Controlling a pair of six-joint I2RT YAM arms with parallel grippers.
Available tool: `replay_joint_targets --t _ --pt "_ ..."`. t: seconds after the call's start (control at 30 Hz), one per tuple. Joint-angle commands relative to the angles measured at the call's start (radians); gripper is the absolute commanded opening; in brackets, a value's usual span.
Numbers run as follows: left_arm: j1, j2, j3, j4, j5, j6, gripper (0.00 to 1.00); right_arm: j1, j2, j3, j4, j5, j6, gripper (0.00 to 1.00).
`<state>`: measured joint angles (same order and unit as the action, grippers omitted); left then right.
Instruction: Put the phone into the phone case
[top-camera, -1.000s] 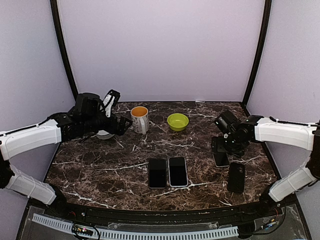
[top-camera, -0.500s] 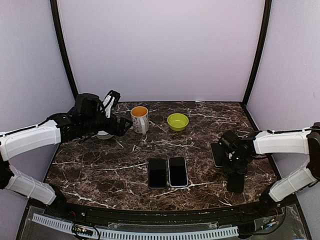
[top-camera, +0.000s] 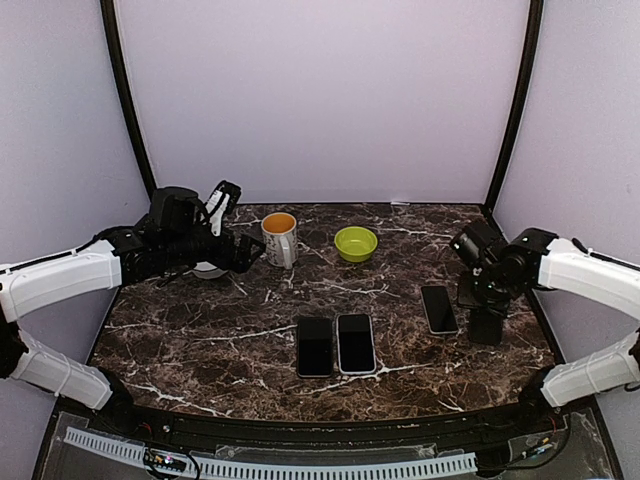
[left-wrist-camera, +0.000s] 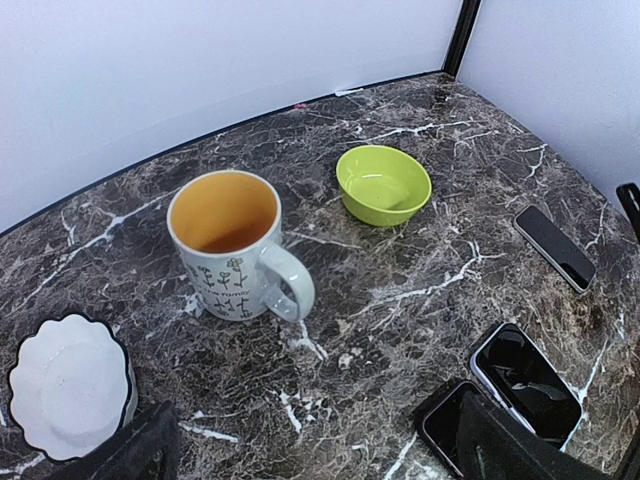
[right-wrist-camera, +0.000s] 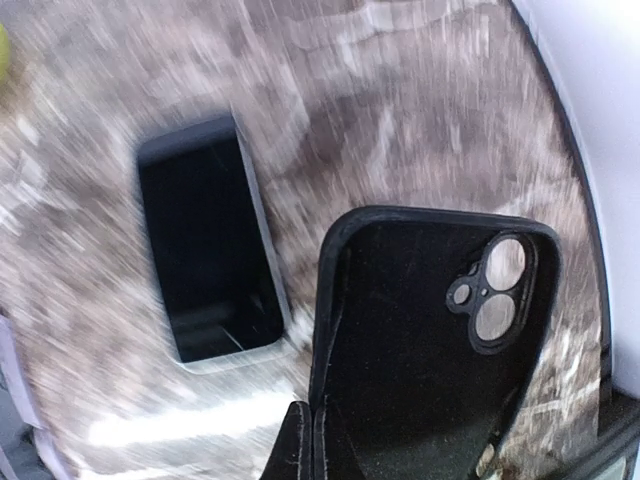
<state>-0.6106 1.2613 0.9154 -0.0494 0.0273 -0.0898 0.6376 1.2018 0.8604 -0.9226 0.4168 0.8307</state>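
- Phone (top-camera: 438, 308) lies flat and screen up on the marble table (top-camera: 400, 290), at about 3 o'clock from the table's middle. I see nothing touching it.
- Phone case (right-wrist-camera: 430, 340) is black and sits just off the phone's 3 o'clock side, apart from it. It stands raised on end, not flat. In the right wrist view its camera cut-out is at the upper end. I cannot tell whether its lower end meets the table.
- Right gripper (right-wrist-camera: 303, 447) has its fingers pinched tight on a long side edge of the case.
- Left gripper (top-camera: 236, 224) has its fingers spread wide and holds nothing. It hangs at about 10 o'clock on the table, near a white scalloped dish (left-wrist-camera: 65, 385).
- Mug (left-wrist-camera: 235, 245) is orange inside and stands upright at about 11 o'clock from the middle.
- Green bowl (left-wrist-camera: 383, 185) stands at about 12 o'clock, apart from the mug.
- Two more dark phones (top-camera: 315, 346) lie side by side at about 6 o'clock from the middle, well apart from both arms.
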Motion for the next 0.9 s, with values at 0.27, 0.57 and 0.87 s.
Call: replay_joint_targets --t 0.27,0.57,0.87 --pt "0.000 -0.024 -0.010 0.018 0.003 0.011 0.99 0.251 0.280 0.134 0.261 -0.196 0.032 0.00" --pt "0.000 -0.025 -0.010 0.019 0.006 0.011 0.99 0.319 0.454 0.161 0.356 -0.275 0.026 0.00" --pt "0.000 -0.022 -0.010 0.020 0.006 0.013 0.99 0.304 0.523 0.187 0.374 -0.213 0.010 0.00"
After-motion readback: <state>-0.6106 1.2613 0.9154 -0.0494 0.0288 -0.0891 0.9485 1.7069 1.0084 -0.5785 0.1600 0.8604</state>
